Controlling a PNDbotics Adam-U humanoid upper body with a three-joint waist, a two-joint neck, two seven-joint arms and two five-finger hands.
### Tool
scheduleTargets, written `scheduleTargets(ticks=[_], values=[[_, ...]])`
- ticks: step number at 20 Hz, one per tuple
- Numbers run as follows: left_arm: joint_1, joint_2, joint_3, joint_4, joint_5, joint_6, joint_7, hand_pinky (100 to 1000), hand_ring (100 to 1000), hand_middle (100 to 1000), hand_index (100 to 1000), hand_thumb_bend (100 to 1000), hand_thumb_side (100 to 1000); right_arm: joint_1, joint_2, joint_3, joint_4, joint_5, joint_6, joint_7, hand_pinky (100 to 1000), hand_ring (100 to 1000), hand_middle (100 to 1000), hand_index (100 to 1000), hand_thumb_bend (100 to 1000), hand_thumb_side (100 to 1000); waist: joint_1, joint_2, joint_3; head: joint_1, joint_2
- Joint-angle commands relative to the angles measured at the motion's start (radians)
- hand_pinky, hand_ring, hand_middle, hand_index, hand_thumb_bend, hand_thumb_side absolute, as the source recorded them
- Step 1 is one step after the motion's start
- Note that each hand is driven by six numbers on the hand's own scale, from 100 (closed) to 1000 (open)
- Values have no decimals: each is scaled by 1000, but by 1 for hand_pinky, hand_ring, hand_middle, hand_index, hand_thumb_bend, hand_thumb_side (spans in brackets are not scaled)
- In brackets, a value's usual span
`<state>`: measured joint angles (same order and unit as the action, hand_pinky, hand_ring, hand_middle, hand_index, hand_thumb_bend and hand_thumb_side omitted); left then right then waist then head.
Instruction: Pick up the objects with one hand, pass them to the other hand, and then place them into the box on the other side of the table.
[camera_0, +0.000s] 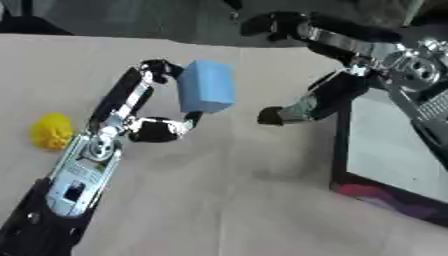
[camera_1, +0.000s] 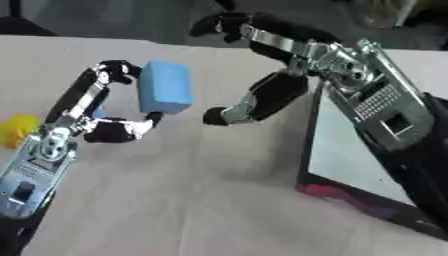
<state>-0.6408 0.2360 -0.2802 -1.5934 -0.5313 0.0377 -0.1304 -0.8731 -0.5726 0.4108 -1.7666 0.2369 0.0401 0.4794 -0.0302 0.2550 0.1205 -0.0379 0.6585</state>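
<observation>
In left hand: pale blue block, seemingly foam.

The left hand holds a blue block above the bench, fingers curled over its top and thumb under its bottom edge. At three o'clock from the block, the right hand hangs spread, its fingers apart from the block. A yellow lump lies at nine o'clock. A black-rimmed box sits at four o'clock.
</observation>
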Motion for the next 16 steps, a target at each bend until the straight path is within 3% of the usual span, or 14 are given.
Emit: scheduleTargets(ticks=[1, 16], values=[[-21, -7, -6, -29, 5, -2, -8, 781, 792, 615, 505, 100, 113, -27, 1, 0, 15, 32, -26, -9, 945, 1000, 960, 935, 576, 369, -10, -35, 3, -6, 3], [-39, -48, -33, -44, 13, -32, -3, 778, 790, 608, 501, 100, 129, -46, 44, 31, 104, 107, -51, -40, 939, 1000, 951, 928, 567, 366, -9, -27, 28, -32, 6]])
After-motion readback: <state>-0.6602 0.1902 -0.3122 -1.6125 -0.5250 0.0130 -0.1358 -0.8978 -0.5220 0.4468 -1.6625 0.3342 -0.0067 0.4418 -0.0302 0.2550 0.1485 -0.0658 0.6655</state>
